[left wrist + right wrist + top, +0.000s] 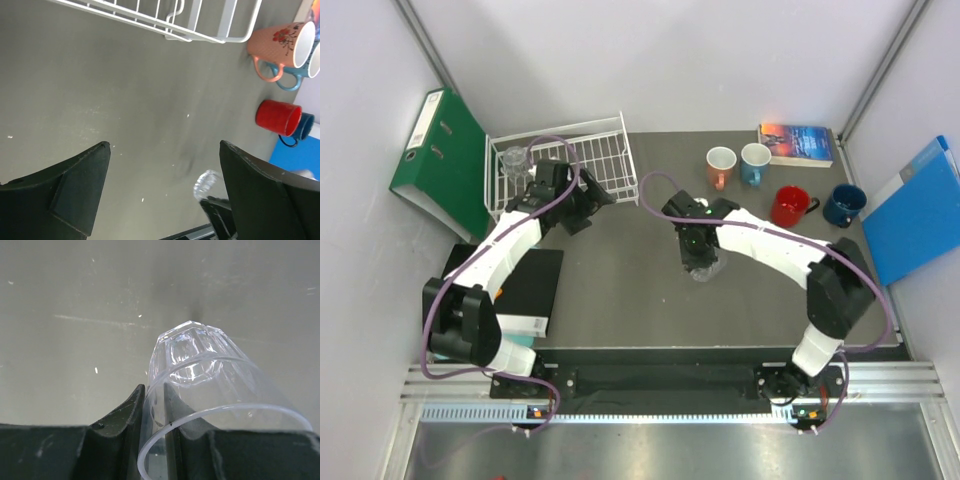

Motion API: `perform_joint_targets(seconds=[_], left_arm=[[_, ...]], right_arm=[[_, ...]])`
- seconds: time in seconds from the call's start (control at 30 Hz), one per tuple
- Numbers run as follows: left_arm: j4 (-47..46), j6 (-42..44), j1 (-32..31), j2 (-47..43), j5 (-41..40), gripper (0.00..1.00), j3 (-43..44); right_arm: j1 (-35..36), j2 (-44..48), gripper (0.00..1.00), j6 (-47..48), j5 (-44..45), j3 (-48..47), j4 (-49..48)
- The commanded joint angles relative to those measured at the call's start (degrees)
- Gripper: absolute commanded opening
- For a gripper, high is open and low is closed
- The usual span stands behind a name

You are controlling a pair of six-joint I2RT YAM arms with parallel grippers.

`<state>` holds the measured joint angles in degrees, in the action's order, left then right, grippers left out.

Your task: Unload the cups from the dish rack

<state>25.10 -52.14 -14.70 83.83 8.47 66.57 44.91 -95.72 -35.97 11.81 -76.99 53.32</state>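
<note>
Right claw (pixel 152 397) pinches the clear faceted glass tumbler (pixel 200 360) by one thin wall; it may slip. Left claw (pixel 164 147) gapes empty.

Legible text: we find none. Spine label on the green binder (pixel 445 170) and cover of the book (pixel 796 143) are too small for us to read.

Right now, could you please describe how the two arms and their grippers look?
Both the left arm and right arm have white shells with black joints. A purple cable loops along each. The left gripper and right gripper have matte black, wedge-shaped fingers.
</note>
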Motion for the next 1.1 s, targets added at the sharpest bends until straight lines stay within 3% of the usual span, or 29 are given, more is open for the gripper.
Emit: perform_joint_targets(seconds=[0.0, 0.33, 0.57, 0.73, 1.07], left_arm=[[2.32, 1.6, -0.24, -2.97, -2.05, 0.94, -0.73], [4.08, 2.3, -0.33, -2.89, -1.44, 0.93, -2.49], [4.69, 3.53, -0.33, -1.22, -0.91, 0.94, -0.82], [3.82, 4.41, -0.42, -0.6, -0.82, 0.94, -0.12], [4.43, 6.61, -0.95, -1.21, -3.54, 0.96, 2.16]], right_arm=[[0.97, -3.33, 0.0, -0.95, -5.21, -1.5, -2.68], [0.97, -9.92, 0.01, -0.95, -9.53, 0.52, -4.71], [0.89, -9.92, 0.27, -0.42, -8.48, -0.88, -4.37], [1.06, -7.91, 0.37, 0.81, -6.11, -5.0, -1.12], [1.24, -4.74, 0.48, 2.92, 0.93, -24.58, 9.24]])
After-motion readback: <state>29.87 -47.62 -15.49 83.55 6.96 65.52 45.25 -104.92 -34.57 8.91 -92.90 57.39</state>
